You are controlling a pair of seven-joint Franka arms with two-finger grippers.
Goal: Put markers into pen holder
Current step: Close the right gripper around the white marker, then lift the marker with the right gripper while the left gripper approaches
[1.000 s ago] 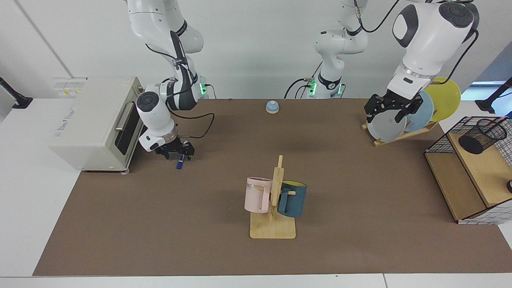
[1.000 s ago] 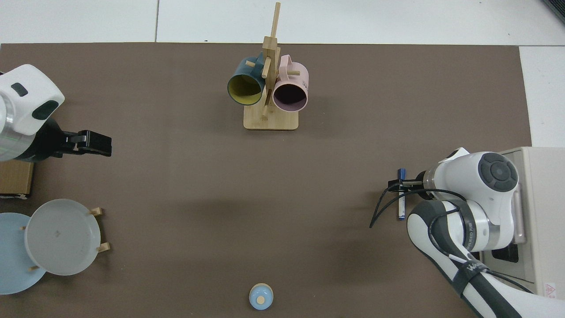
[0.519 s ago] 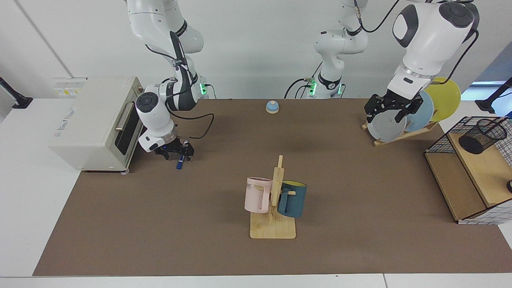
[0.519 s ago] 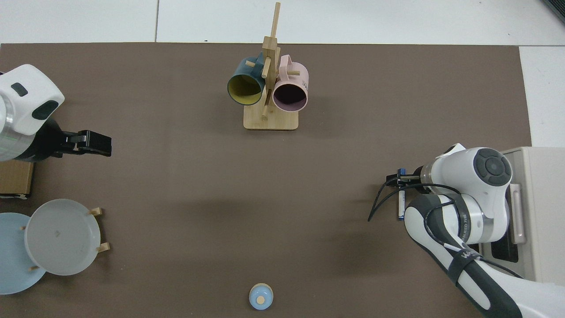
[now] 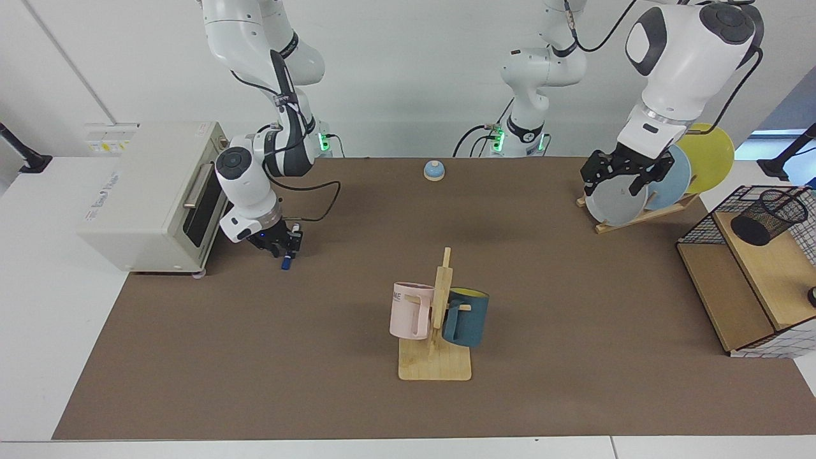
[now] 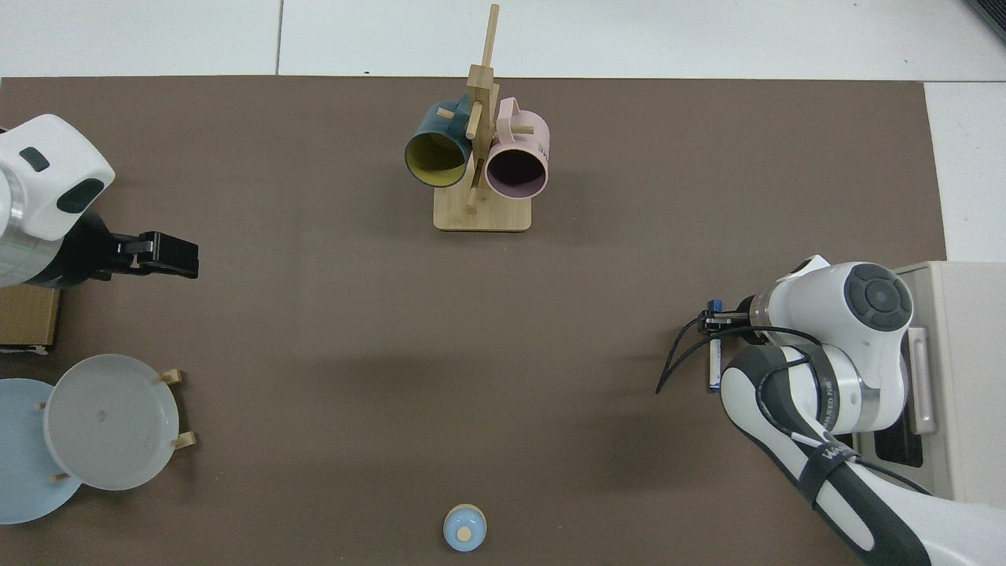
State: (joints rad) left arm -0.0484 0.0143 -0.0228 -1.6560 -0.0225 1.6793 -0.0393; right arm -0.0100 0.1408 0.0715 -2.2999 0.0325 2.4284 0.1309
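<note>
Here, what we see, from the marker outward:

Marker: we find the marker lying on the brown mat near the toaster oven, its blue cap end just under the right tool.
Right tool: the right tool is down at the marker's cap end; its fingers look drawn in on either side of the cap, but we cannot tell whether they grip it.
Holder: the holder lies tilted on the upper wooden shelf of the wire basket, at the far end of the bench from the marker.
Left tool: the left tool hangs in the air in front of the plate rack; its fingers stand apart and hold nothing. This arm waits.
Oven: the toaster oven stands just beside the right arm.
Mug stand: a wooden stand in the middle of the mat bears a pink mug and a dark blue mug.
Plates: grey, blue and yellow plates lean in the plate rack.
Bell: a small blue bell sits at the mat's rear edge.
</note>
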